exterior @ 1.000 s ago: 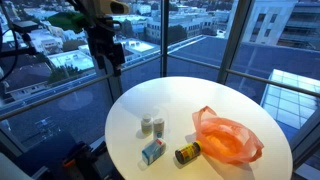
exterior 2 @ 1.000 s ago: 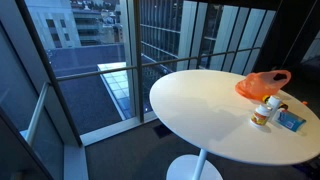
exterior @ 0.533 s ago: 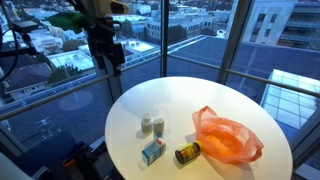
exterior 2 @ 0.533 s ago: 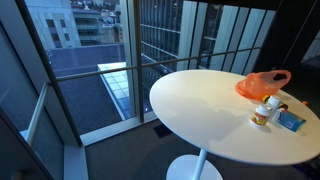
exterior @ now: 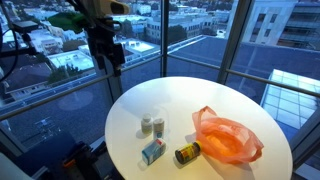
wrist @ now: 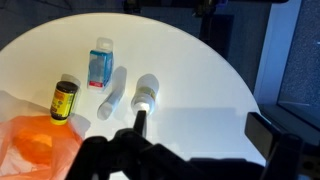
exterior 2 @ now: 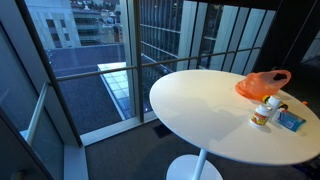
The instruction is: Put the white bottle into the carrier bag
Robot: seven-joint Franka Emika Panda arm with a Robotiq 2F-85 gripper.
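White bottle (exterior: 147,123): upright on the round white counter (exterior: 190,95), toward 8 o'clock of its top in an exterior view, outside the bag and not gripped.
Second white bottle (exterior: 159,127): upright, just beside the first at its 3 o'clock; whether they touch cannot be told.
Blue-and-white carton (exterior: 153,151): near the pair, at their 6 o'clock.
Dark jar (exterior: 187,153), yellow lid: at 3 o'clock of the carton, just beside the bag.
Orange carrier bag (exterior: 228,138): crumpled low on the counter, at 3 o'clock of the bottles, apart from them.
Hand (exterior: 113,62): raised high at 10 o'clock of the counter, before the window glass (exterior: 200,30), holding nothing; in the wrist view its dark fingers (wrist: 268,138) stand spread apart along the lower edge
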